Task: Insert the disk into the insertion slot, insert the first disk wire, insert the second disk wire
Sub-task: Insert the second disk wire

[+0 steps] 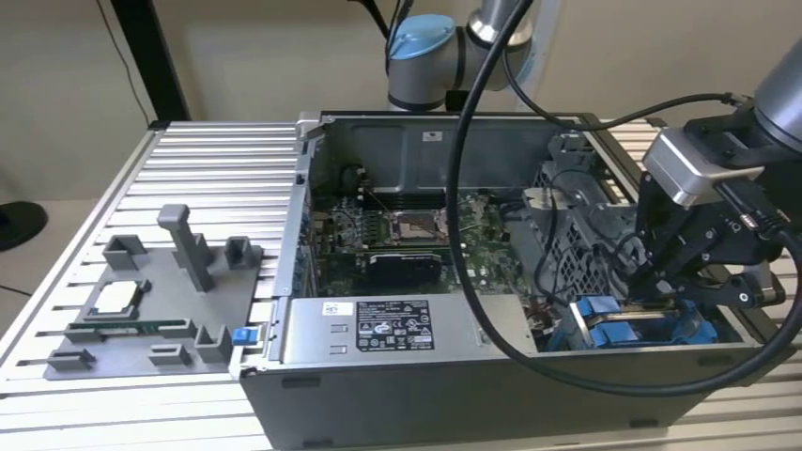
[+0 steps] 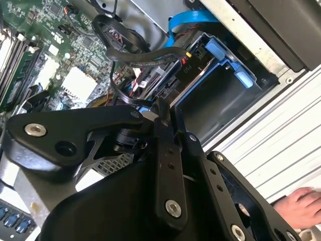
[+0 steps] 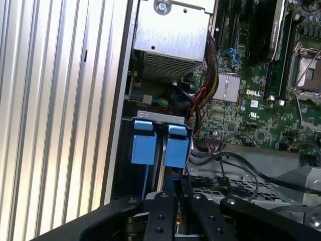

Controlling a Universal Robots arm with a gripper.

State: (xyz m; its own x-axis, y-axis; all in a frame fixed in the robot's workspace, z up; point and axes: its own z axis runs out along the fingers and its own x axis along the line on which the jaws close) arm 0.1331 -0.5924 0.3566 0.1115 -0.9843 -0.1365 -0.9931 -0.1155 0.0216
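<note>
A plain beige wall [image 1: 239, 56] stands behind the ribbed aluminium counter [image 1: 213, 169], with a black post [image 1: 150, 56] between them

**Markings found: four printed items, only the motherboard's "DELL" legible enough to transcribe**

1. Power-supply box [image 1: 376, 331]: black-and-white label [image 1: 393, 325] on its upper face; the print is too small to make out.
2. Case rear wall [image 1: 389, 150]: small white sticker [image 1: 433, 135], unreadable.
3. Motherboard [image 3: 241, 108]: white lettering [image 3: 253, 93] and a small white tag [image 3: 255, 104].
4. Black connector [image 2: 188, 63]: short white code [image 2: 186, 69], unclear.
</note>
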